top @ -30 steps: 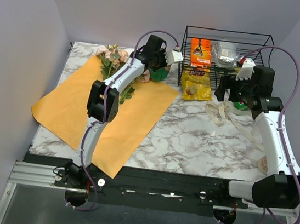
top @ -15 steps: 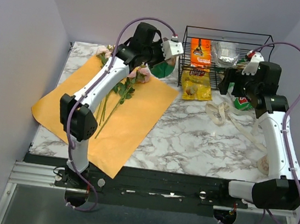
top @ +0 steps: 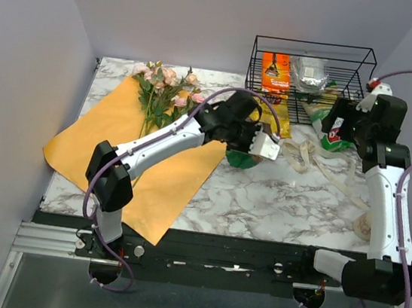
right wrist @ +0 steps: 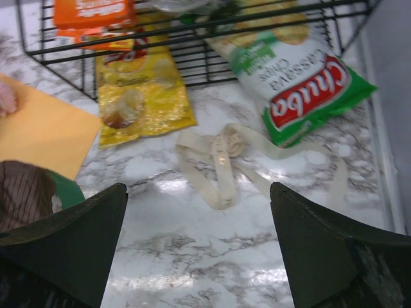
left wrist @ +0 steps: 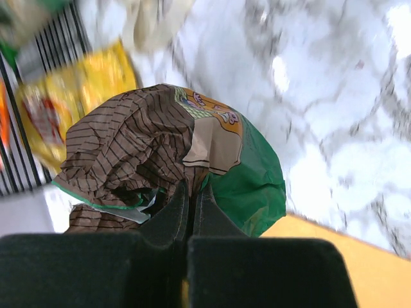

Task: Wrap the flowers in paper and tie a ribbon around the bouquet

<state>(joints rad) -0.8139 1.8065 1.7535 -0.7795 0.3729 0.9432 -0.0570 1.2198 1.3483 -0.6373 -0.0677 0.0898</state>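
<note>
The left gripper is clenched on the crumpled top of a green and brown snack bag, which it holds over bare marble just off the right corner of the paper. The flowers lie at the paper's far corner, near the far-left part of the table. They are up and to the left of that gripper, well apart from it, with the left arm's own forearm stretched between. Their long axis runs from the far edge toward the near edge: the pink and cream heads point to the far edge and overhang the paper's far border a little, while the stems trail back toward the arms' bases. The lower stems seem to pass close by the forearm, though the overhead view is too coarse to say whether they touch. The paper is turned on the table, its long axis slanting from far right to near left, so the stems lie roughly along it. The right gripper hangs released, fingers spread wide and holding nothing, above the ribbon. The ribbon is heaped in loose loops on the right side of the table, near the wire basket and beside a green chips bag. I judge the left arm nearer the flowers and the right nearer the ribbon. Wrapping cannot start until the snack bag is set down off the paper.
</note>
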